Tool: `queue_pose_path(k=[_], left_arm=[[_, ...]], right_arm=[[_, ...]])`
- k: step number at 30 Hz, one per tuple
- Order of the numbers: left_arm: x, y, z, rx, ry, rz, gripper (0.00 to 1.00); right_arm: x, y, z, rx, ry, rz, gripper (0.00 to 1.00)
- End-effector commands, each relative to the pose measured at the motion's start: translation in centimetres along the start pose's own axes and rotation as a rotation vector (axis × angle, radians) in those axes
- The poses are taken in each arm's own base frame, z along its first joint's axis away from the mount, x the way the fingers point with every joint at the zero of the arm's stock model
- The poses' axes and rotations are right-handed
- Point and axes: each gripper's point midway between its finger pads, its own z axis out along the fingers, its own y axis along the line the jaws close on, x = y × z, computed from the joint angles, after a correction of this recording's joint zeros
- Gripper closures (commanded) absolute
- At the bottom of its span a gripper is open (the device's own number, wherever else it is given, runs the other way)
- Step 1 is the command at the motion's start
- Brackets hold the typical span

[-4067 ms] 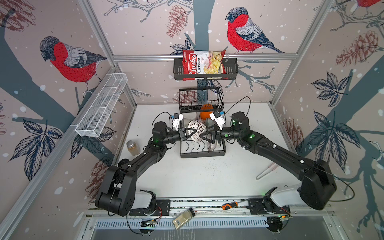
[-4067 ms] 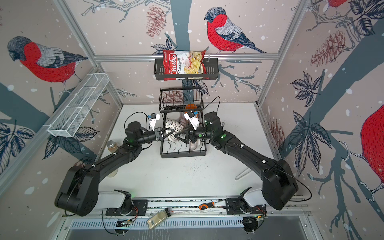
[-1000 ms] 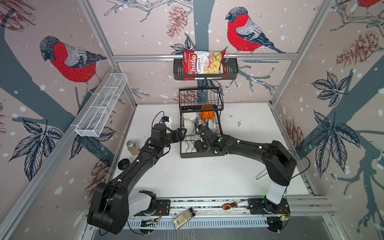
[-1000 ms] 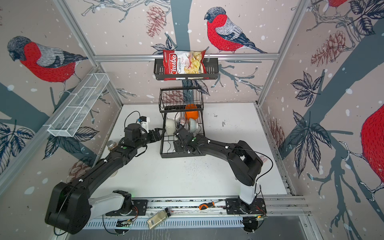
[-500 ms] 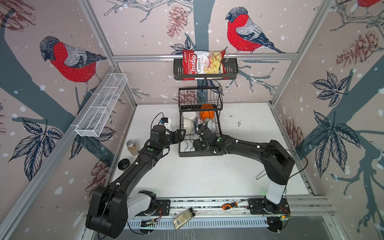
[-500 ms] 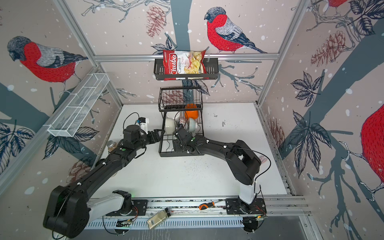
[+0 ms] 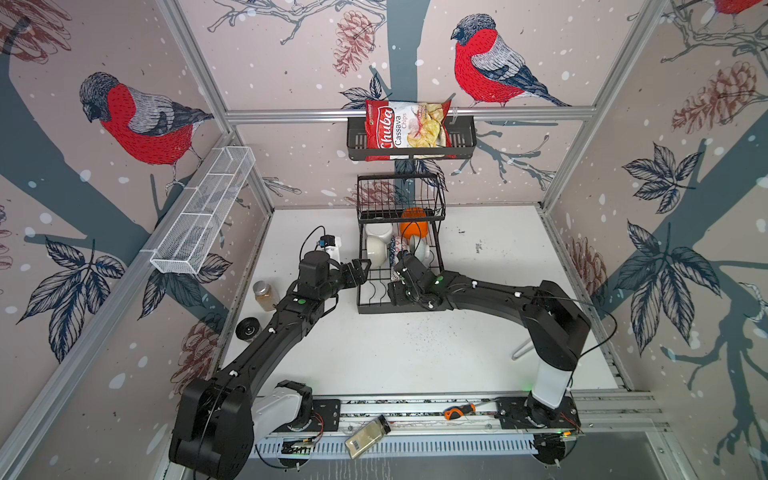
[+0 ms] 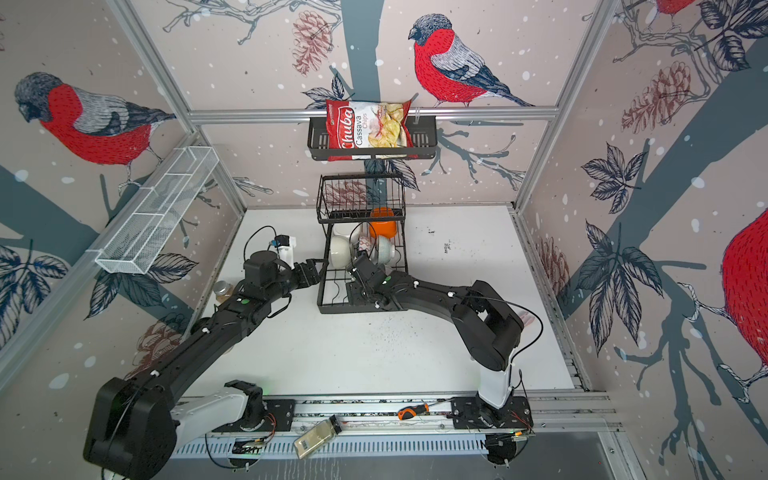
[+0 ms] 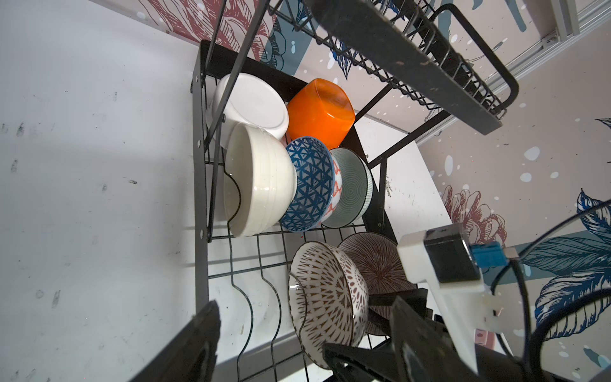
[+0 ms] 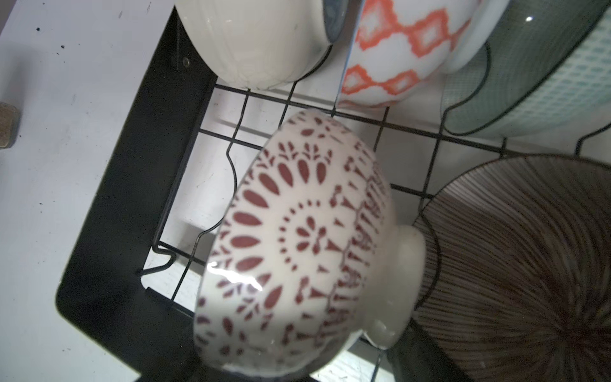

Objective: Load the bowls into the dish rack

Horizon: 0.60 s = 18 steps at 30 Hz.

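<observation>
left arm (image 7: 286,332): rises from the lower left of both top views toward the centre; forearm almost straight; wrist turned right, toward the rack

left gripper (image 7: 360,267): jaws spread wide, released; tips just beside the left rail of the dish rack (image 7: 370,310), centre of frame

right arm (image 7: 490,291): base at lower right; elbow folded high, right of centre; forearm lies low and runs left into the near half of the rack's lower grid

right gripper (image 7: 399,277): down among the wires beside the red-patterned bowl (image 9: 327,297); fingers out of sight in the right wrist view, mostly covered in the left wrist view; cannot tell whether it grips the bowl or has let go

red-patterned bowl: on edge in a wavy slot of the lower grid, lower centre of the left wrist view; foot turned toward the brown-striped bowl (image 9: 375,261), just beside it

other bowls: white bowl (image 9: 258,185), blue bowl (image 9: 309,185) and mint-green bowl (image 9: 352,188) on edge in a row at mid frame; orange bowl (image 9: 319,112) and squarish white bowl (image 9: 251,102) above them in the frame

against four seconds ago: then both grippers met at a patterned bowl above the rack, the right arm stretched long; now the left gripper stands back at the rack's edge and the right arm is folded and low

against a second ago: both arms' poses nearly the same
</observation>
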Motion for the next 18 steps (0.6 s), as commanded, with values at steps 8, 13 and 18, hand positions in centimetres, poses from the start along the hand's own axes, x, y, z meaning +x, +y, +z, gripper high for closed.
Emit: queue_pose_path(k=[8,13,18], left_arm=[[0.0,0.1,-0.3,-0.008,-0.007,0.005,0.20],[-0.1,0.1,-0.3,-0.011,-0.009,0.006,0.20],[-0.3,0.2,-0.4,-0.018,-0.017,0.011,0.20]], right_arm=[[0.0,-0.3,-0.9,0.021,0.005,-0.004,0.21],[-0.6,-0.3,-1.4,0.028,-0.009,-0.007,0.20],[-1.6,-0.9,-2.5,0.063,-0.046,-0.011,0.17]])
